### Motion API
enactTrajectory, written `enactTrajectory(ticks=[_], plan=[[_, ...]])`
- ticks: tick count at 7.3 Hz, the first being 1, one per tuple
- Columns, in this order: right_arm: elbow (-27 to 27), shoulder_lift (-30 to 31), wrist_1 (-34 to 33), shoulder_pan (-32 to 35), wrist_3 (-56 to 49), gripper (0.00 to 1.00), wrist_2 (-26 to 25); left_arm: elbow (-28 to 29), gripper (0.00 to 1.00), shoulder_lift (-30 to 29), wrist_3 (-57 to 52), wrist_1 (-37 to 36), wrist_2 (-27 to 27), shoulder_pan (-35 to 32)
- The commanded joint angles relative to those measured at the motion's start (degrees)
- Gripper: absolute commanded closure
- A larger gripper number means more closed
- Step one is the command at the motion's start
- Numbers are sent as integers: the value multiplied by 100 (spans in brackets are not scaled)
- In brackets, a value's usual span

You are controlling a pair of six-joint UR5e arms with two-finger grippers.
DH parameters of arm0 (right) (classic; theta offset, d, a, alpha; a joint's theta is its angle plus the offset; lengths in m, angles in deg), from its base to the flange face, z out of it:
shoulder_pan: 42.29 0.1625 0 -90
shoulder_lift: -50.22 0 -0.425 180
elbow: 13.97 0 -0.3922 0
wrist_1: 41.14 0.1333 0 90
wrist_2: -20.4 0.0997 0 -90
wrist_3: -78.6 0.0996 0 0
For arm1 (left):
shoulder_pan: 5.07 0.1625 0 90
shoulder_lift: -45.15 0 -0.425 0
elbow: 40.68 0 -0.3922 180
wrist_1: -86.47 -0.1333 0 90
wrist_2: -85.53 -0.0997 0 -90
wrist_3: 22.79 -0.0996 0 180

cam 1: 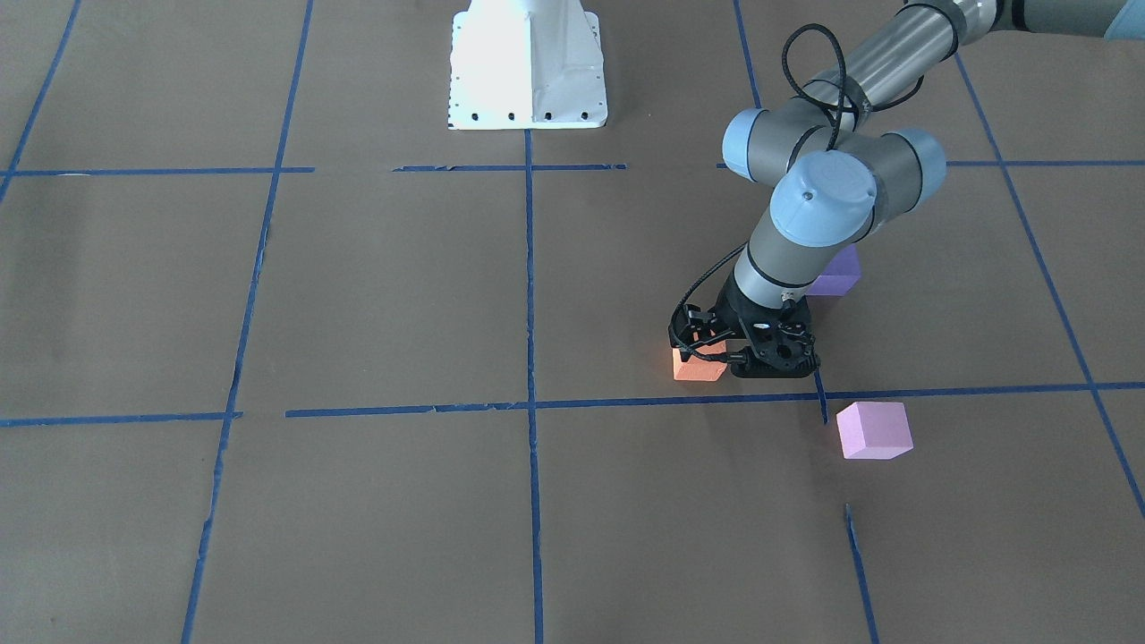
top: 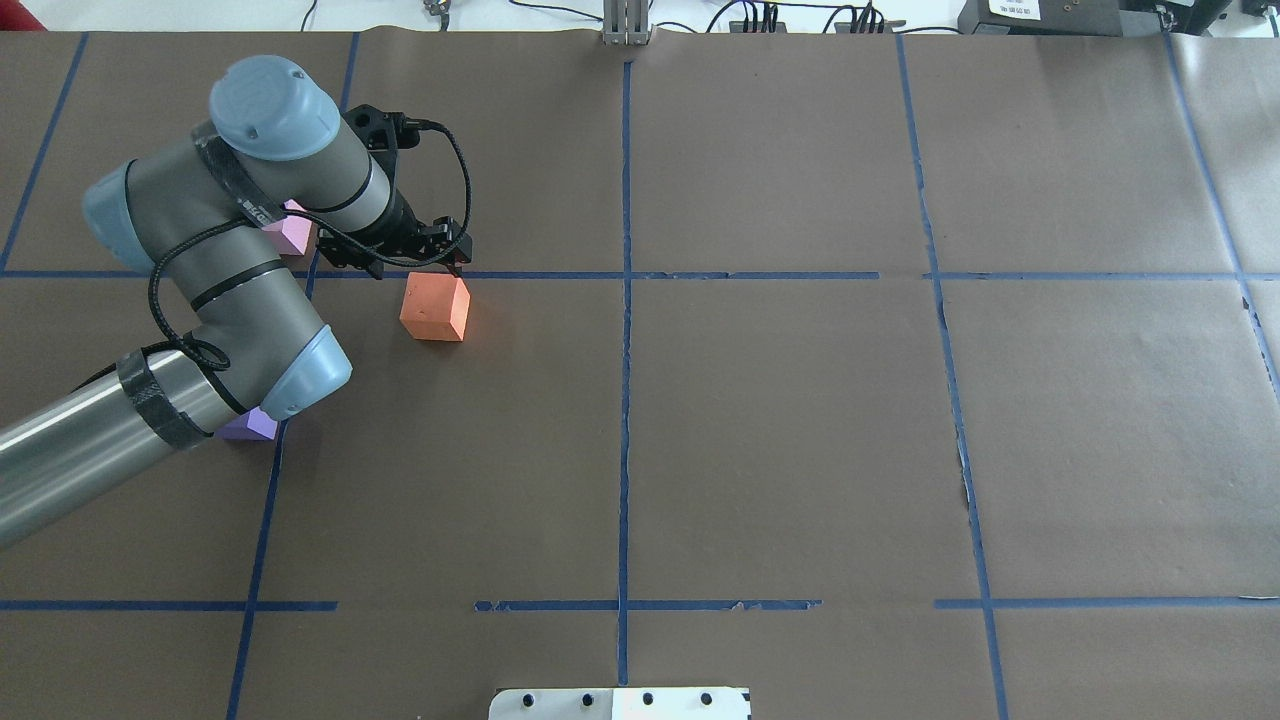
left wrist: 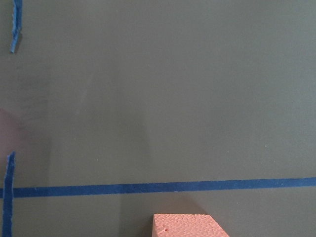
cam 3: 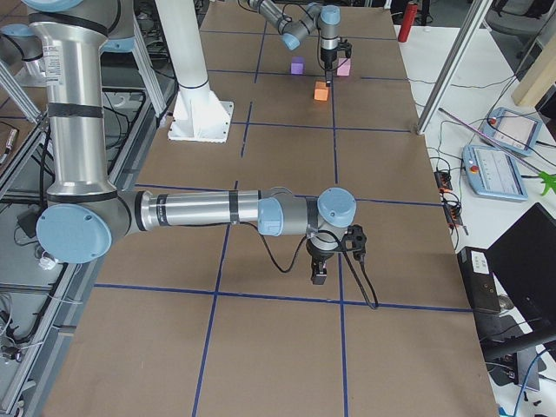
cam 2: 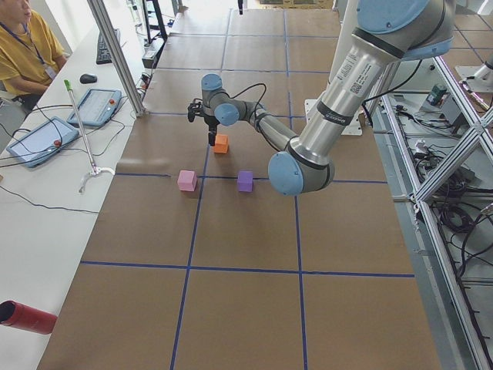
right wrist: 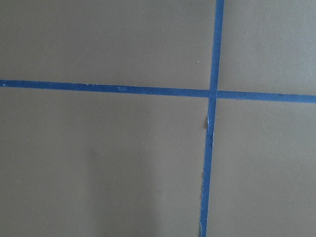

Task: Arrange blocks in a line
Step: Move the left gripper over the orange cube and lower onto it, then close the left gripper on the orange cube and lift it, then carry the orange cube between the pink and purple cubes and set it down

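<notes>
The orange block (top: 435, 308) lies on the brown table just on the robot's side of a blue tape line; it also shows in the front view (cam 1: 699, 367) and at the bottom edge of the left wrist view (left wrist: 190, 226). My left gripper (top: 418, 268) hovers just beyond it with its fingers apart, holding nothing. The pale pink block (top: 290, 232) lies beyond the left arm, and the dark purple block (top: 248, 428) pokes out from under its elbow. My right gripper (cam 3: 319, 274) shows only in the right side view, low over bare table; I cannot tell if it is open.
Blue tape lines (top: 625, 275) divide the brown paper into squares. The white robot base (cam 1: 528, 67) stands at the table's robot-side edge. An operator (cam 2: 27, 46) sits at a side desk, and a red cylinder (cam 2: 27, 317) lies there.
</notes>
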Motion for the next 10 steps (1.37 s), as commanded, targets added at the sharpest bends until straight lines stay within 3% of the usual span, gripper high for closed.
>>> enactTrajectory(ticks=[1,3,4,5,7,8,10], plan=[[4,0,0,0,0,0,0,112,0,-6,153,5,-41,218],[4,0,0,0,0,0,0,358,2,3,171,310,-155,280],[4,0,0,0,0,0,0,376,29,3,188,374,-155,271],[-5,0,0,0,0,0,0,351,64,-14,180,365,-120,271],[-5,0,0,0,0,0,0,80,69,229,40,304,141,-174],[-5,0,0,0,0,0,0,-288,69,754,-196,295,396,-368],[4,0,0,0,0,0,0,-424,61,1459,-880,313,434,-800]])
